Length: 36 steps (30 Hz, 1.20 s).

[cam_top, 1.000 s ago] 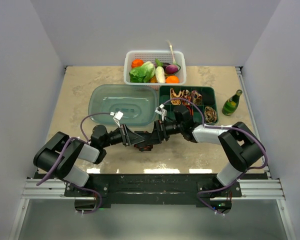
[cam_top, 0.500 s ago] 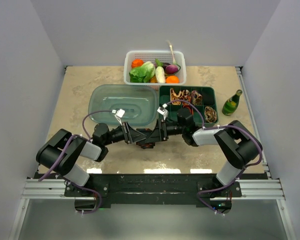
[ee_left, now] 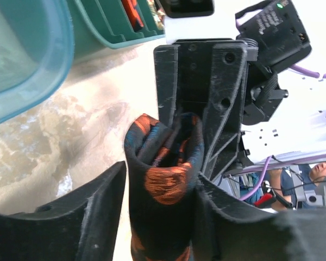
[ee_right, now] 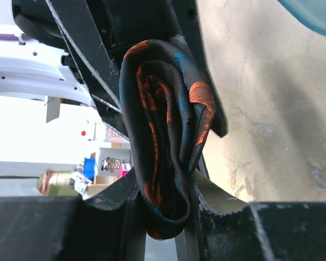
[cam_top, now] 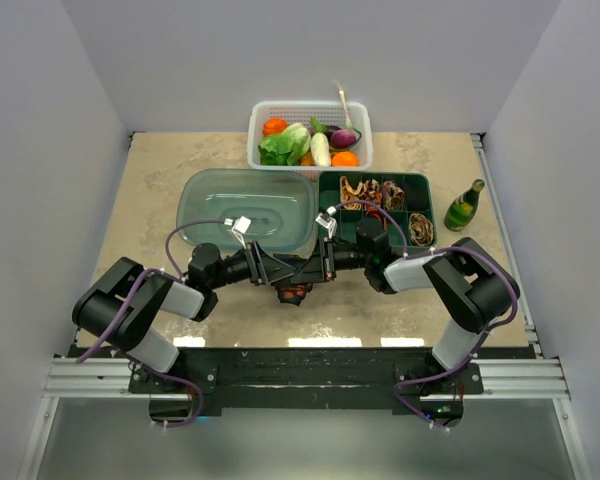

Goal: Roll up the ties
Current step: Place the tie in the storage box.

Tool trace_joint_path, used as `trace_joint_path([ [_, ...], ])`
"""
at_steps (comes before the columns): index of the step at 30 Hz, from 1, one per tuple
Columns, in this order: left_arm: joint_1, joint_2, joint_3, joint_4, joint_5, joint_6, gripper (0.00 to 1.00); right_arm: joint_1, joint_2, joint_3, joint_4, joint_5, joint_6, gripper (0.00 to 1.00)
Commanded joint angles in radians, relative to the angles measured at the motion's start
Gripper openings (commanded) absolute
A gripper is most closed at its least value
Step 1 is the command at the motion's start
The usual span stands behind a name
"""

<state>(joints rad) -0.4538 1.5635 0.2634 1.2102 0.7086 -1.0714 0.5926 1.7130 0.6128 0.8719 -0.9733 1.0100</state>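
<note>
A rolled black tie (cam_top: 293,291) with orange-red motifs hangs between both grippers just above the table's middle. My right gripper (cam_top: 306,272) comes in from the right and is shut on the tie (ee_right: 163,125), with the fabric pinched between both fingers (ee_right: 217,190). My left gripper (cam_top: 279,272) faces it from the left. Its jaws stand around the same roll (ee_left: 163,185): one finger (ee_left: 217,206) touches the fabric, and a thin gap shows at the other. Other rolled ties (cam_top: 360,190) lie in the green tray.
The green divided tray (cam_top: 427,182) stands behind right of the grippers, and a teal plastic tub stands behind left. At the back is a white basket (cam_top: 310,106) of vegetables. A green bottle (cam_top: 464,206) stands at the right. Purple cables loop over both arms.
My right gripper's jaws have closed from wide open onto the rolled tie. The left jaws have widened a little around it. Both wrists have drawn in slightly.
</note>
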Motion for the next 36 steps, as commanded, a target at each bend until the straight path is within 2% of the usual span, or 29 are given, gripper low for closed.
trace_joint_path([
  [1, -0.006, -0.028, 0.054, -0.064, -0.047, 0.047, 0.57, 0.009, 0.023, -0.008, 0.078, -0.042, 0.032, 0.28],
  [3, -0.006, -0.061, 0.086, -0.15, -0.073, 0.071, 0.63, 0.009, 0.031, -0.01, 0.096, -0.041, 0.048, 0.28],
  [5, -0.006, -0.094, 0.111, -0.309, -0.107, 0.134, 0.68, 0.009, 0.045, -0.008, 0.116, -0.044, 0.07, 0.28],
  [10, -0.006, -0.209, 0.209, -0.64, -0.222, 0.258, 0.74, 0.007, 0.063, -0.002, 0.142, -0.042, 0.078, 0.28],
  [14, 0.0, -0.263, 0.27, -0.759, -0.276, 0.327, 0.79, 0.007, 0.083, 0.005, 0.179, -0.048, 0.111, 0.28],
  [19, 0.001, -0.345, 0.359, -0.941, -0.353, 0.408, 0.79, 0.004, 0.108, 0.03, 0.257, -0.047, 0.168, 0.29],
  [22, 0.001, -0.401, 0.405, -1.081, -0.386, 0.468, 0.7, 0.003, 0.117, 0.064, 0.253, -0.047, 0.174, 0.3],
  [24, 0.0, -0.457, 0.428, -1.182, -0.421, 0.493, 0.61, 0.001, 0.123, 0.093, 0.243, -0.045, 0.174, 0.29],
  [25, 0.0, -0.483, 0.43, -1.208, -0.438, 0.508, 0.51, 0.001, 0.131, 0.102, 0.237, -0.045, 0.171, 0.29],
  [27, -0.003, -0.577, 0.433, -1.291, -0.484, 0.518, 0.4, 0.003, 0.142, 0.126, 0.228, -0.045, 0.17, 0.29],
  [28, -0.003, -0.609, 0.435, -1.311, -0.497, 0.522, 0.31, 0.001, 0.149, 0.133, 0.226, -0.045, 0.167, 0.3],
  [29, -0.005, -0.664, 0.435, -1.328, -0.503, 0.524, 0.28, 0.001, 0.158, 0.148, 0.222, -0.047, 0.167, 0.3],
  [30, -0.005, -0.686, 0.438, -1.362, -0.486, 0.528, 0.25, 0.0, 0.161, 0.156, 0.219, -0.047, 0.165, 0.3],
  [31, -0.006, -0.703, 0.441, -1.383, -0.476, 0.531, 0.17, -0.001, 0.168, 0.162, 0.217, -0.05, 0.165, 0.3],
  [33, -0.013, -0.726, 0.439, -1.428, -0.401, 0.534, 0.08, -0.002, 0.181, 0.185, 0.202, -0.048, 0.162, 0.3],
  [34, -0.019, -0.73, 0.436, -1.437, -0.379, 0.534, 0.0, -0.005, 0.186, 0.192, 0.196, -0.047, 0.156, 0.3],
  [36, -0.055, -0.741, 0.413, -1.445, -0.328, 0.534, 0.0, -0.007, 0.197, 0.214, 0.181, -0.045, 0.151, 0.3],
])
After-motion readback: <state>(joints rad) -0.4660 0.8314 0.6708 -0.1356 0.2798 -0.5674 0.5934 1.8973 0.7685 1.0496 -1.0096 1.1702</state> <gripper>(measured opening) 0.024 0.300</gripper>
